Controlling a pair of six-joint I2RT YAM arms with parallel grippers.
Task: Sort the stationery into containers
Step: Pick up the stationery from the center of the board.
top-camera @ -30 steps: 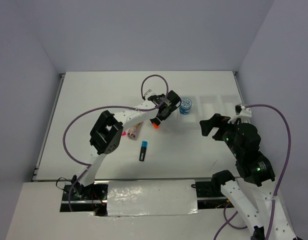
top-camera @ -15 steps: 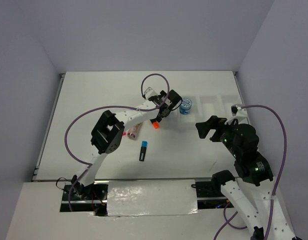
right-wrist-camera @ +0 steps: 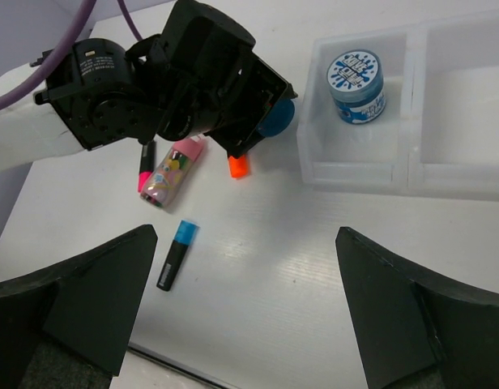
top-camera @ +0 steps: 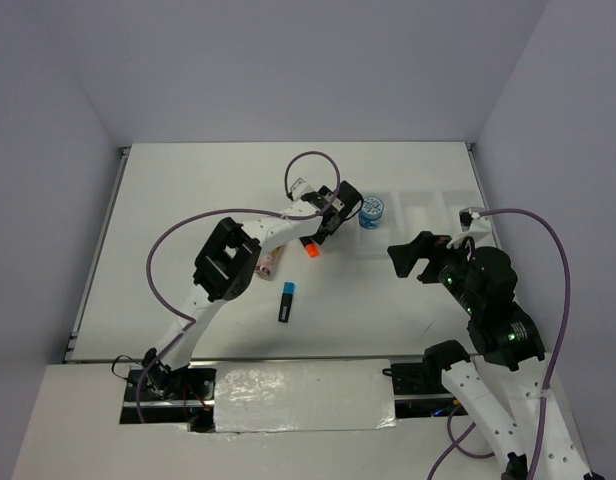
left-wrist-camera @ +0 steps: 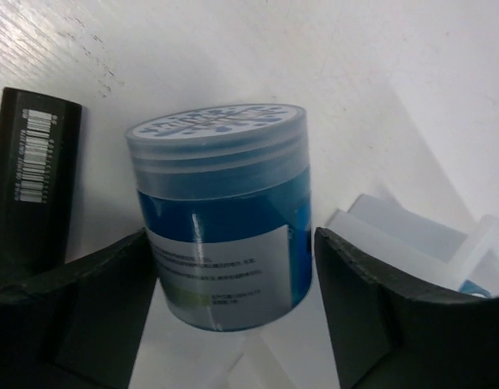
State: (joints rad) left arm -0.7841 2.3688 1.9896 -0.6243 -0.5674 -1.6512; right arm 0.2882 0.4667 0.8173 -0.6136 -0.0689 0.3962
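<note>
My left gripper (top-camera: pixel 336 218) (left-wrist-camera: pixel 231 243) is open, with a finger on each side of an upright blue jar (left-wrist-camera: pixel 221 235) on the table beside the tray's left end; a gap shows at the right finger. That jar peeks out under the gripper in the right wrist view (right-wrist-camera: pixel 275 118). A second blue jar (top-camera: pixel 371 211) (right-wrist-camera: pixel 356 75) sits in the leftmost compartment of the clear tray (top-camera: pixel 428 228) (right-wrist-camera: pixel 355 174). The orange-capped highlighter (top-camera: pixel 310 250) (right-wrist-camera: pixel 238 166) lies by the left gripper. My right gripper (top-camera: pixel 410 256) (right-wrist-camera: pixel 245 300) is open and empty above the table.
The pink-capped glue stick (right-wrist-camera: pixel 175 170) and pink highlighter (right-wrist-camera: pixel 143 174) lie side by side left of the orange one. The blue-capped highlighter (top-camera: pixel 287 300) (right-wrist-camera: pixel 176 255) lies nearer the front. The tray's other compartments hold nothing that I can see.
My left arm's elbow has swung right while its gripper stays at the blue jar. My right gripper has moved a little left over the table. The items have not moved.
</note>
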